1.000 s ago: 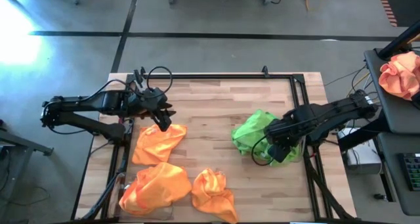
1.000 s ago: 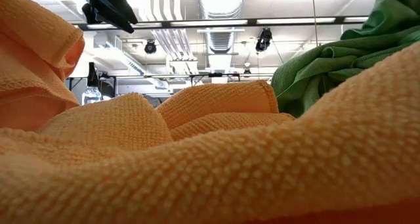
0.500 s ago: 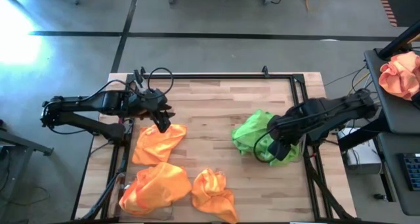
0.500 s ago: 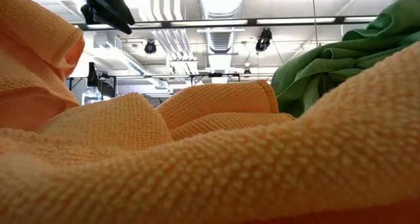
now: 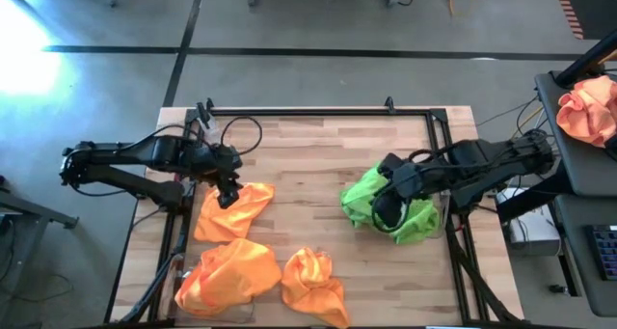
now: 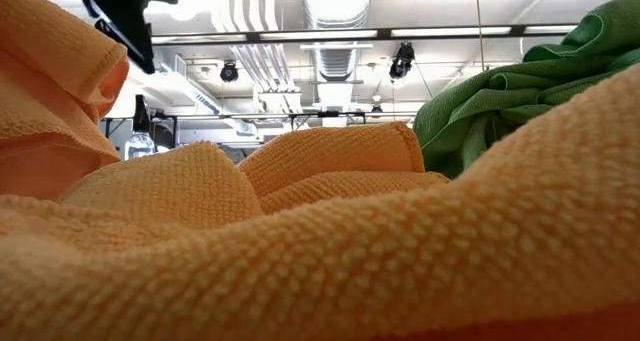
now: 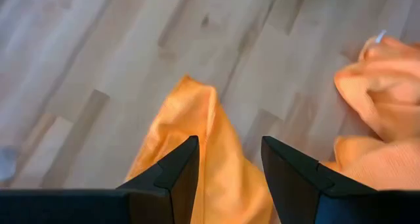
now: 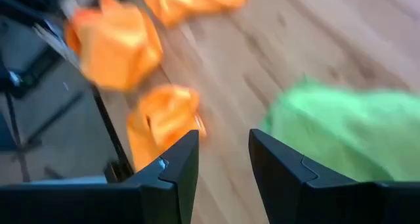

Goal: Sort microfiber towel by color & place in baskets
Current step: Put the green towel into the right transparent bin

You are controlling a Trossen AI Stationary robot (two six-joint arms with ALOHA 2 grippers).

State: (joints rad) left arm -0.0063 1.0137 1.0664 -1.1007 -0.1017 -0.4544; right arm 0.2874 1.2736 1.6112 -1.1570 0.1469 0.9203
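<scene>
The left gripper [image 7: 226, 178], fingers apart, hovered over a crumpled orange microfiber towel [image 7: 197, 158]; it should descend squarely before pinching. The right gripper [image 8: 223, 175], fingers apart, hovered over the green towel heap [image 8: 341, 129].

A wooden table [image 5: 318, 155] with a black frame carries three crumpled orange towels [image 5: 231, 210] [image 5: 228, 274] [image 5: 313, 284] on its left and front, and a heaped green towel [image 5: 381, 202] on its right side

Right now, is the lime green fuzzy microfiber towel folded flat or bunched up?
Bunched up: the lime green towel lies in a crumpled, lumpy heap on the wooden table, not spread.
</scene>
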